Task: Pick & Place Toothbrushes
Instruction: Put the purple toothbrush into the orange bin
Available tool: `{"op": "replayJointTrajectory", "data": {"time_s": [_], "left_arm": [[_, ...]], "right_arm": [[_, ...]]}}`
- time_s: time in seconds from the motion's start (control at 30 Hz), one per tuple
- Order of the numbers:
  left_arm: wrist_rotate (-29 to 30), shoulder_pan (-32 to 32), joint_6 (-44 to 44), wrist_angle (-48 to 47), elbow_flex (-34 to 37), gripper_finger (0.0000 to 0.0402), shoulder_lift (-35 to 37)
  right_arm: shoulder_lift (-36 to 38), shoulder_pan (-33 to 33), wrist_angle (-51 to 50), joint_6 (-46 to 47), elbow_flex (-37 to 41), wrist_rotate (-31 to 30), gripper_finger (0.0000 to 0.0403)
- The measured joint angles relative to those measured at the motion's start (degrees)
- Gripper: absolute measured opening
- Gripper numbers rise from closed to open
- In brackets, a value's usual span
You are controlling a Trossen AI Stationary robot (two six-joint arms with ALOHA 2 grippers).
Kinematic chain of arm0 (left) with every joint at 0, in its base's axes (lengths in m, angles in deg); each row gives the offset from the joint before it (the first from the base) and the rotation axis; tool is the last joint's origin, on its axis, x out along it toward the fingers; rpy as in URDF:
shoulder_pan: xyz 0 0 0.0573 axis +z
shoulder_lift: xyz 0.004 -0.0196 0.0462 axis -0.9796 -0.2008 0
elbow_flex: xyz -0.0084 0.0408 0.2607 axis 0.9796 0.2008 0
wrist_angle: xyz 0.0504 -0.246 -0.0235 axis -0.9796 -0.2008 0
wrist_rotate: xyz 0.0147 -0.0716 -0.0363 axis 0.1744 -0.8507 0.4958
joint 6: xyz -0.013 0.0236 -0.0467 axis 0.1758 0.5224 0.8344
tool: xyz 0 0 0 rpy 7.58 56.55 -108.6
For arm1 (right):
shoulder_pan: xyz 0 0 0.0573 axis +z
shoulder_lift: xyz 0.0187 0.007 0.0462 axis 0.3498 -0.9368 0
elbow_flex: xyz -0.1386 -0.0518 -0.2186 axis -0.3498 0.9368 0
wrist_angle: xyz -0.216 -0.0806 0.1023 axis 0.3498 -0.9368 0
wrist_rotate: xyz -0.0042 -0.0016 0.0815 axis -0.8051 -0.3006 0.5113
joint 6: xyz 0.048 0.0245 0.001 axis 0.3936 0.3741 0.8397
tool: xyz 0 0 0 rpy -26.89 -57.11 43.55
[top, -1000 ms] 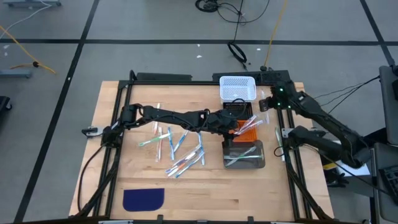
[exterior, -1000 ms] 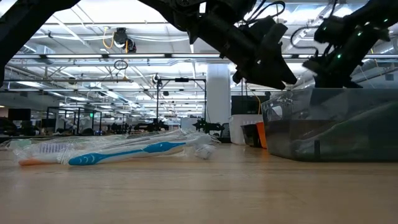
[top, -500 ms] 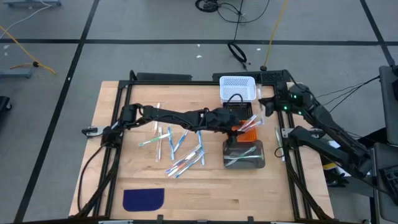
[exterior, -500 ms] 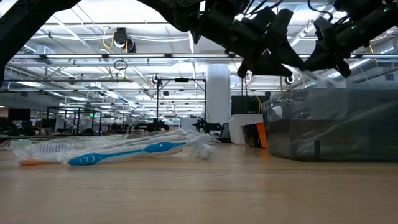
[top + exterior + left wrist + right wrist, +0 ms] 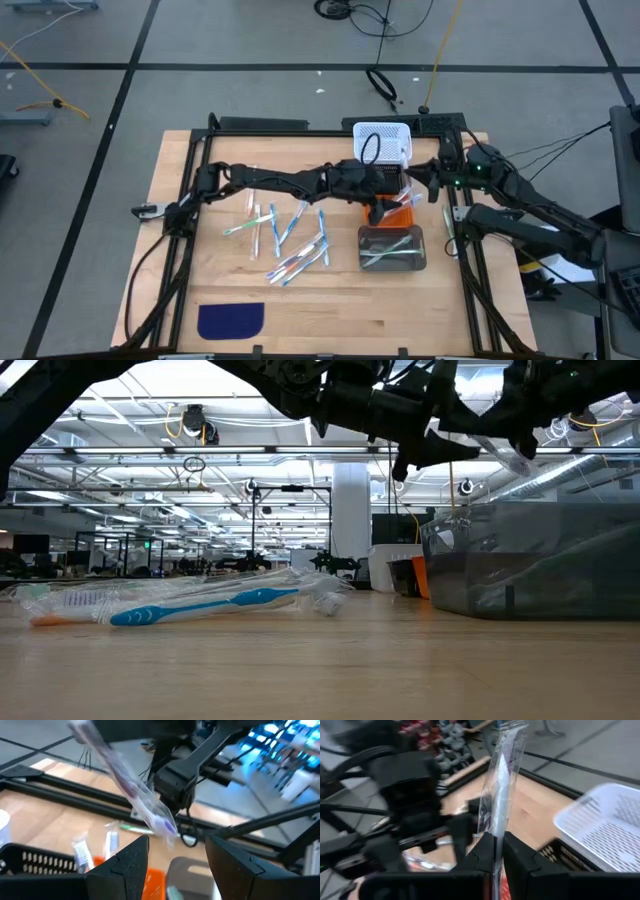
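Note:
My right gripper is shut on a toothbrush in a clear wrapper, high over the bins at the table's far right. My left gripper stands open and almost level just short of it. It faces the wrapped toothbrush with nothing between its fingers. Several loose toothbrushes lie flat on the wood in the middle of the table. More lie in the clear bin. My right gripper pinches the wrapped toothbrush near one end between its two fingers. The fingers come nearly level from the table's right. The rest of the toothbrush sticks out past the fingertips, slanting upward, lifted clear of bins and table.
Under the grippers stand a white basket, a black basket, an orange bin and the clear bin in a row from far to near. A dark blue cloth patch lies near the front left. The black frame rails edge the table.
My right gripper has risen and swung toward the table's left, tipping up to nearly level, and has carried the wrapped toothbrush toward my left gripper. My left gripper has risen a little and tipped from pointing down at the bins to nearly level, staying open.

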Motion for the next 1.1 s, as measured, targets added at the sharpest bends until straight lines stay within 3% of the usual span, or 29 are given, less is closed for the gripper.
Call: {"op": "replayJointTrajectory", "data": {"time_s": [0.27, 0.9, 1.0, 1.1], "left_arm": [[-3.2, 0.5, 1.4, 6.0, 0.0, 0.0198, 0.0], [-1.2, 0.5, 1.5, 10.0, 0.0, 0.0197, 0.0], [-1.2, 0.5, 1.5, 9.9, 0.0, 0.0178, 0.0], [-1.7, 0.5, 1.1, 9.7, 0.0, 0.013, 0.0]], "right_arm": [[0.0, 5.9, 3.9, -1.2, 0.0, -0.3, 0.0013], [-1.1, 14.0, 9.5, -2.6, 0.0, -2.1, 0.0013], [-1.9, 14.5, 9.4, -2.8, 0.0, -2.2, 0.0013], [-2.9, 14.7, 9.3, -2.8, 0.0, -2.3, 0.0013]]}}
